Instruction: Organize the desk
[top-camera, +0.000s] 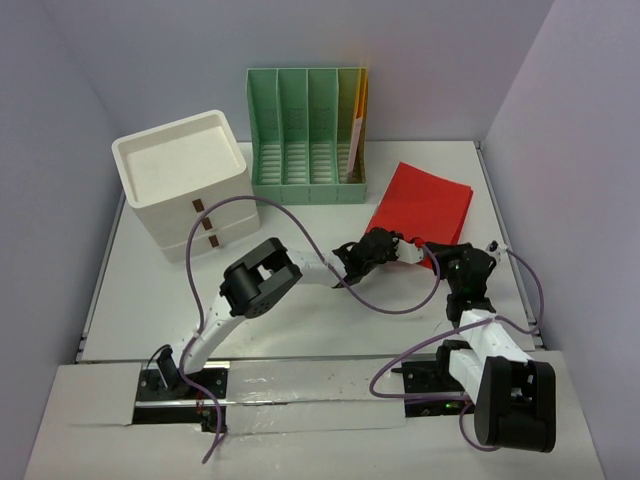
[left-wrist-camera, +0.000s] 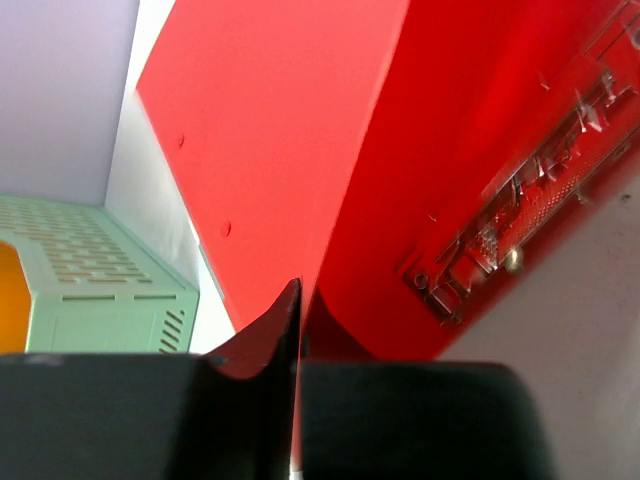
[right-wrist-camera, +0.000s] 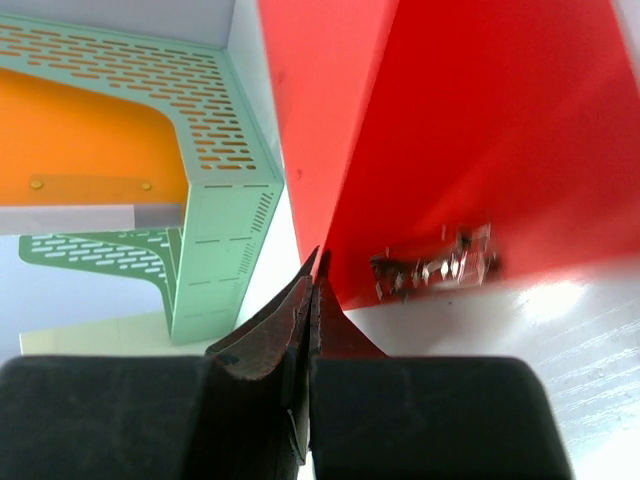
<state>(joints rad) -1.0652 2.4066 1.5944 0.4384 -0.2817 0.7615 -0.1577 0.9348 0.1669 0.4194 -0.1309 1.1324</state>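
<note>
Seen from above, the near corner of the red folder (top-camera: 425, 205) is hidden behind the left gripper (top-camera: 408, 251) and right gripper (top-camera: 433, 256). Both wrist cameras cut the folder off at the top and right edges, the green file holder (left-wrist-camera: 90, 290) at the left.
</note>
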